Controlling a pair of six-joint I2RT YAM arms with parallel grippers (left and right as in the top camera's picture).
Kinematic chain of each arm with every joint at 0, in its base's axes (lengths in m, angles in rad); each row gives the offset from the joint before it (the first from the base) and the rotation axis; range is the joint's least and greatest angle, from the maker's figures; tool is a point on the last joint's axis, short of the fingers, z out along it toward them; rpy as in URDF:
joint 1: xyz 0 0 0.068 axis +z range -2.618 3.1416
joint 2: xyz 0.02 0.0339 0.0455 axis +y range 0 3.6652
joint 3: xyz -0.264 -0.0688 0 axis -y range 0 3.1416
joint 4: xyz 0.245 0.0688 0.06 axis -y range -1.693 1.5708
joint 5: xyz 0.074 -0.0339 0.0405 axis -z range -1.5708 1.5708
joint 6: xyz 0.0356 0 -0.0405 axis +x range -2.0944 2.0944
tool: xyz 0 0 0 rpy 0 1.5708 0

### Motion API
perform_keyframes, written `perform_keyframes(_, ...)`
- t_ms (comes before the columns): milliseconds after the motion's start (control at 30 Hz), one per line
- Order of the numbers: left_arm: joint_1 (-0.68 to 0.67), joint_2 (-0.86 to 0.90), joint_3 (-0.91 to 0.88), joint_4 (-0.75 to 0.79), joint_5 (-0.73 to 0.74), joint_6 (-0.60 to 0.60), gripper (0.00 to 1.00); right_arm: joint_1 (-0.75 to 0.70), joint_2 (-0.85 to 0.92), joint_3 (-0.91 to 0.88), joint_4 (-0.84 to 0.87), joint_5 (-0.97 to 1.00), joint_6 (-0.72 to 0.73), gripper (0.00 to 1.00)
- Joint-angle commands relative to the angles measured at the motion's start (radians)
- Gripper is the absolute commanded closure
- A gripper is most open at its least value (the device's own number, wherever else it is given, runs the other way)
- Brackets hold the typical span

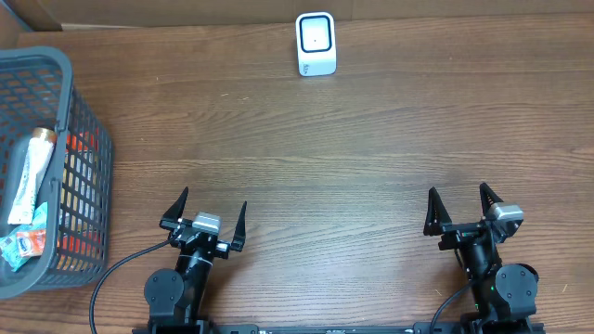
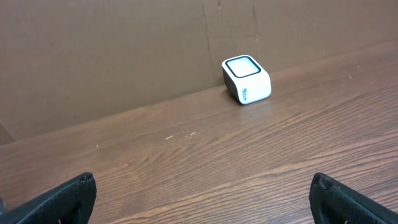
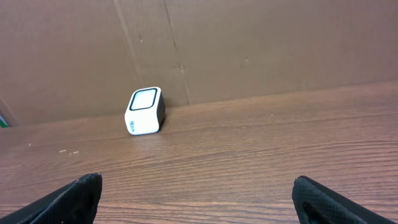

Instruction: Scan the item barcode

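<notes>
Overhead: left tool point(image 1: 213, 199), right tool point(image 1: 458, 188) both spread wide; scanner point(image 1: 316, 44) well apart.

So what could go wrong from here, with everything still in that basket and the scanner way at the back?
The tube lies crammed with other packets inside the mesh basket, so open jaws reaching in might snag the wall or pinch the wrong item. The small white scanner stands far off by the cardboard wall; a clumsy reach could knock it. No barcode shows yet, so it may face away.
</notes>
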Motion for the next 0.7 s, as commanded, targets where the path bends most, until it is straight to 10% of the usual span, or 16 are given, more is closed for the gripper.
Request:
perform_keyframes(0,0.0,-0.01,-0.004,-0.001,0.009,0.011,0.0,-0.003,-0.009,-0.01,0.001,0.005,-0.002,0.0)
perform_keyframes(667,0.0,-0.01,-0.004,-0.002,-0.067,0.01,0.0,-0.003,-0.009,-0.01,0.001,0.005,-0.002,0.0)
